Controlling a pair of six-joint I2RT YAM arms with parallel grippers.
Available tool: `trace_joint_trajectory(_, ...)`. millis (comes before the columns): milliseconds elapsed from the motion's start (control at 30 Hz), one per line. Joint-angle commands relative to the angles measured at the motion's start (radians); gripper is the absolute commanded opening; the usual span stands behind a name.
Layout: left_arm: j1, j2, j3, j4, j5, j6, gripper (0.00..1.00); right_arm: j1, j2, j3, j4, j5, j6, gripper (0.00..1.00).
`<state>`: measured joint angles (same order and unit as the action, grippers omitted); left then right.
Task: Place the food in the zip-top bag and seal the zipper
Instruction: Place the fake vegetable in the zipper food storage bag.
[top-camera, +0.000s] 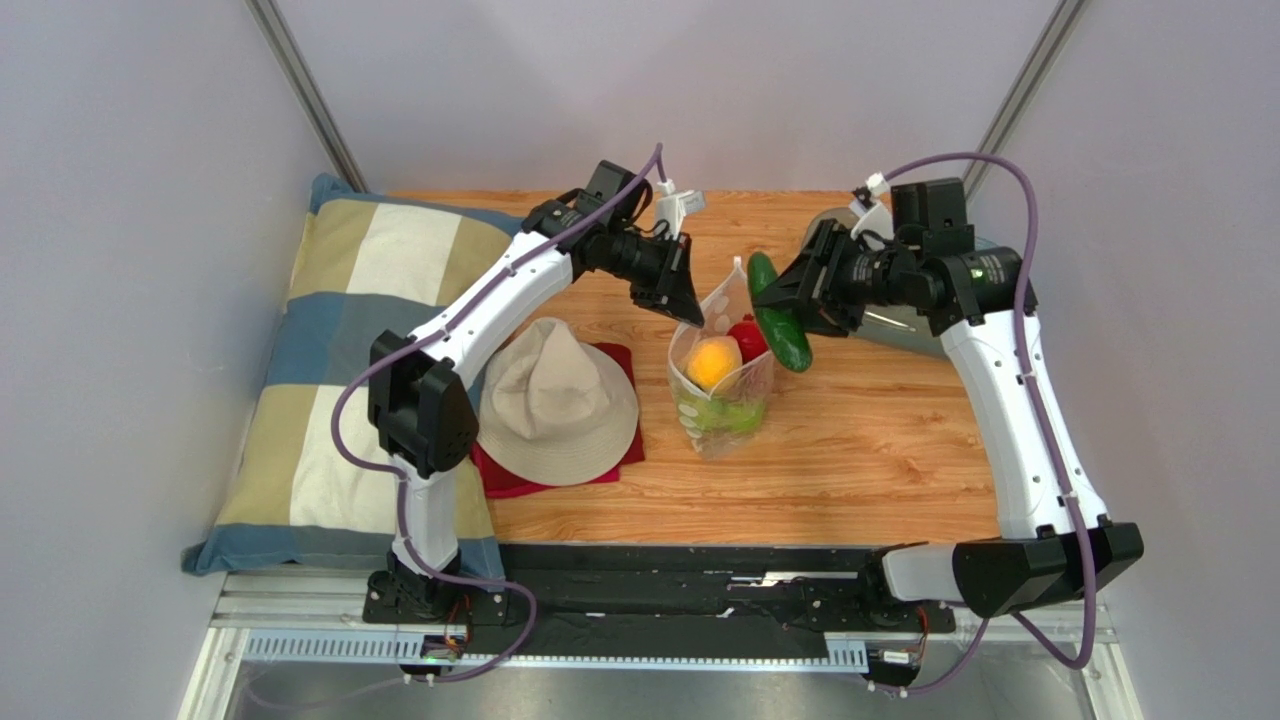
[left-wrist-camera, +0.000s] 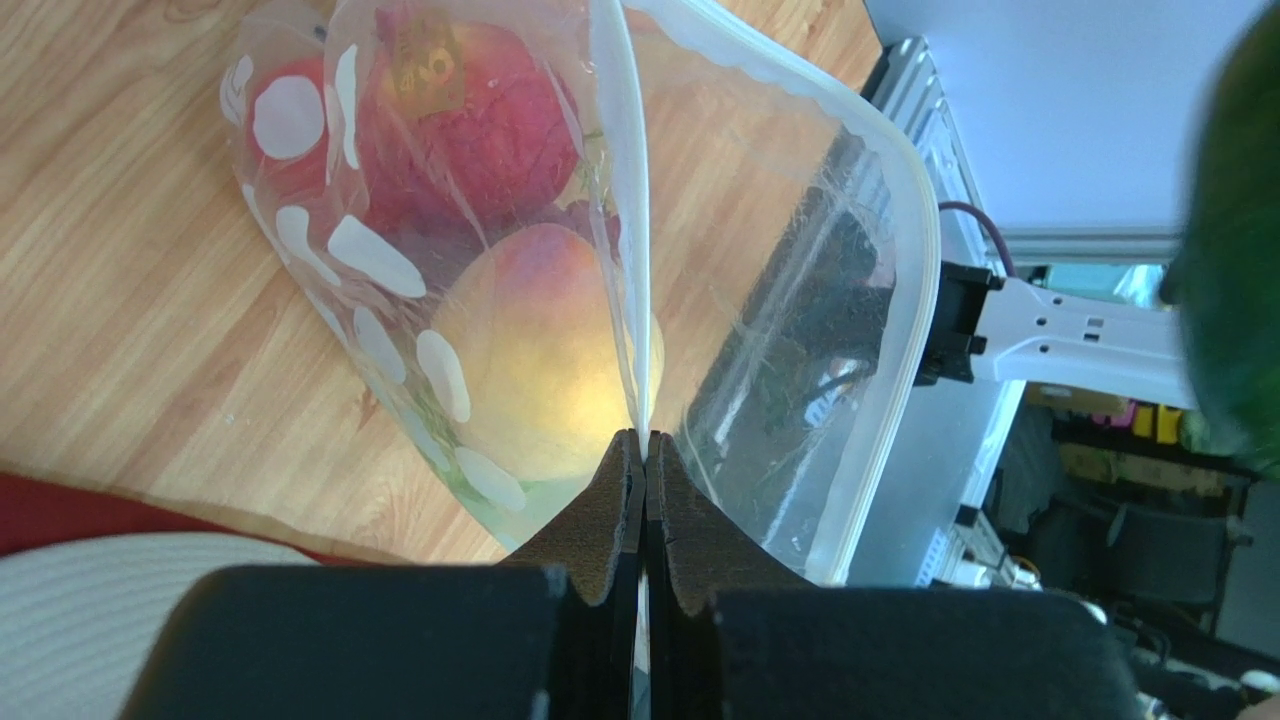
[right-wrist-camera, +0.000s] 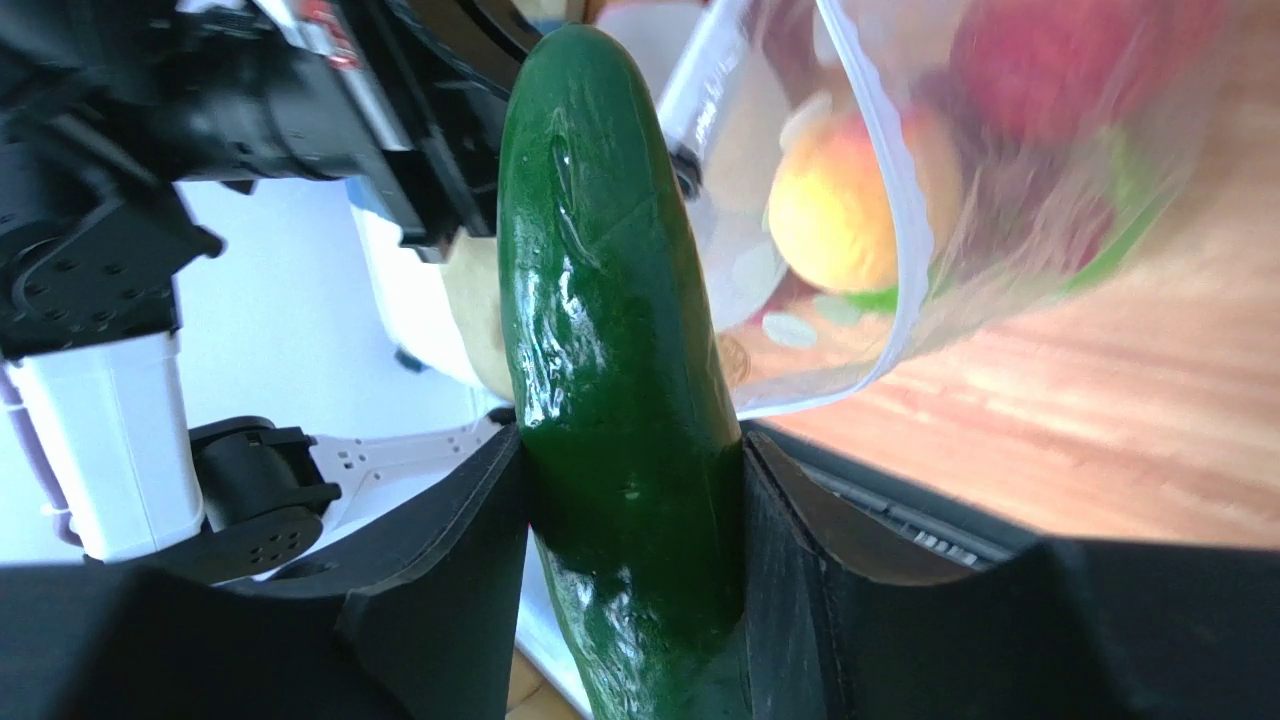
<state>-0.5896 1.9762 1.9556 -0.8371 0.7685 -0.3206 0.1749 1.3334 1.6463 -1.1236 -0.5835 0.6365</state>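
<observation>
The left gripper (left-wrist-camera: 643, 450) has its jaws pressed together on the rim of the zip-top bag (top-camera: 723, 393), which stands open on the wooden table (top-camera: 887, 450); an orange fruit (top-camera: 711, 363) and a red fruit (top-camera: 747, 339) lie inside; the right gripper (right-wrist-camera: 628, 450) clamps a dark green cucumber (right-wrist-camera: 601, 240) just beside the bag's mouth.

The bag (left-wrist-camera: 781, 300) was clear, glossy plastic. The cucumber (right-wrist-camera: 624, 360) shone smooth, faintly bumpy. The table (top-camera: 872, 450) showed matt wood grain, and the hat (top-camera: 556, 402), centre left, was soft cloth.
</observation>
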Motion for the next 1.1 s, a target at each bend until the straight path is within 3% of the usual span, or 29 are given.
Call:
trace_joint_trajectory(0,-0.007,-0.099,-0.053,0.078,-0.028,-0.063,0.00,0.052,-0.011,-0.032,-0.004,-0.061,0.117,0.00)
trace_joint_trajectory(333,-0.033,-0.151,-0.089,0.130,-0.037,-0.090,0.00,0.098,0.038,-0.146,-0.025,0.010,0.155,0.00)
trace_joint_trajectory(600,-0.073,-0.165,-0.122,0.145,-0.032,-0.084,0.00,0.110,0.141,0.007,0.010,0.118,0.269,0.00)
trace_joint_trajectory(800,-0.075,-0.166,-0.116,0.138,-0.029,-0.069,0.00,0.126,0.171,-0.025,0.002,0.202,0.267,0.09)
trace_joint_trajectory(867,-0.075,-0.165,-0.109,0.133,-0.031,-0.067,0.00,0.127,0.170,-0.051,0.031,0.191,0.250,0.08)
trace_joint_trajectory(933,-0.075,-0.162,-0.106,0.130,-0.028,-0.058,0.00,0.126,0.164,-0.086,0.068,0.203,0.247,0.16)
trace_joint_trajectory(1067,-0.075,-0.155,-0.093,0.121,-0.017,-0.041,0.00,0.126,0.147,-0.112,0.145,0.228,0.239,0.20)
